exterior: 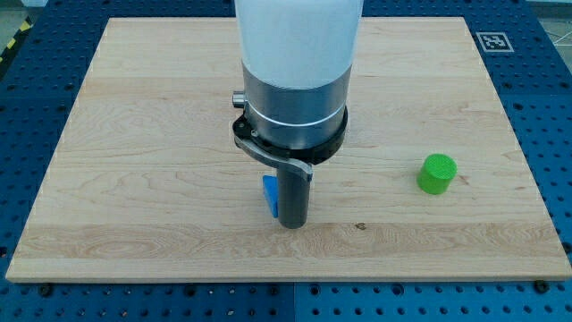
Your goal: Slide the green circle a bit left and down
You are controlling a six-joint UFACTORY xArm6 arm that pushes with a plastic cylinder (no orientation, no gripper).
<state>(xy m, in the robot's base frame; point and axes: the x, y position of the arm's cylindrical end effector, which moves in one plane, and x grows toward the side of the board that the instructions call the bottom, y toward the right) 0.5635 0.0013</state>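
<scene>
Standing on the wooden board point(134, 134), the rod comes down from the arm's grey-and-white body near the middle of the view, and my tip point(292, 224) meets the wood well below the board's centre. This arm carries no fingers, so nothing can be told of them being apart or together; only the straight dark rod shows. A blue block point(269, 195) sits just beside the rod on the view's left, mostly hidden behind it, so its shape cannot be made out, nor whether the two touch.

The green circle point(437, 173), a short round cylinder, stands well apart from my tip, toward the view's right and slightly higher in the view. It lies nearer the board's right edge than the centre, yet with bare wood still between it and that edge. To its left, plain board runs all the way to the rod; below it, bare wood reaches down to the board's bottom edge.

Around the board lies a blue perforated table point(545, 107), and a black-and-white marker point(493, 41) sits on it just past the board's top right corner.
</scene>
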